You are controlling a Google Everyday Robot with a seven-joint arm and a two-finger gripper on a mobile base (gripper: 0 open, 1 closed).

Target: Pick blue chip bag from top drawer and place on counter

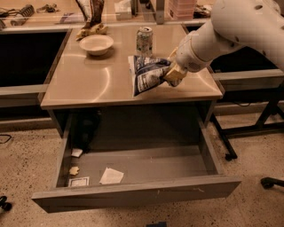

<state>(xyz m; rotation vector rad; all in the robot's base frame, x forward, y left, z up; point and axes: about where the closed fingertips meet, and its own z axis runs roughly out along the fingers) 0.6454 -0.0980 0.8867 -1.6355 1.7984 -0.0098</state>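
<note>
My gripper [172, 73] is shut on the right end of the blue chip bag [147, 73], a crumpled dark-blue and white foil bag. It holds the bag over the front right part of the beige counter [88, 82]; whether the bag touches the top I cannot tell. The white arm reaches in from the upper right. Below, the top drawer [133, 193] stands pulled wide open, grey and shallow.
A soda can [144, 41] stands just behind the bag. A white bowl [96, 44] and a dark brown upright bag [92, 13] sit at the counter's back left. Paper scraps [111, 176] lie in the drawer's front left. A black chair base [270, 181] is at right.
</note>
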